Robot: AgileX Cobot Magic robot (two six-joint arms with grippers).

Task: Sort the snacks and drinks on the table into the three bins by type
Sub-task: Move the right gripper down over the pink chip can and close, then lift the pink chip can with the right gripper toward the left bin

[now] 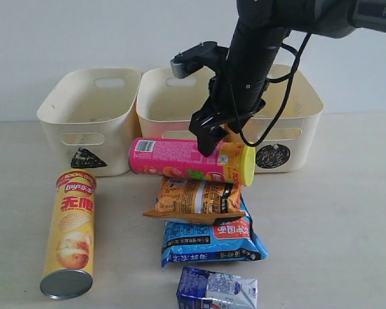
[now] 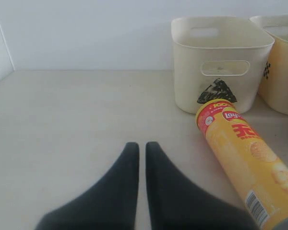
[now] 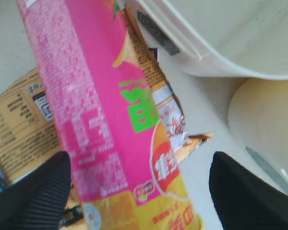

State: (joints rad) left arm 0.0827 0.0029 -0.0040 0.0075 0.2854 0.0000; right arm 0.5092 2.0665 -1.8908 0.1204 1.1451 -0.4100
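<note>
- Bins (image 1: pixel 157 125) line the table's (image 1: pixel 334 225) back edge.
- Pink tube (image 1: pixel 174 159) lies on its side just before the middle bin.
- Right gripper (image 1: pixel 215 138) straddles it, jaws wide, seemingly off-centre: closing unevenly could roll it onto the orange bag (image 1: pixel 193 199).
- Left gripper (image 2: pixel 141 146), pinched closed, hovers well above the table.
</note>
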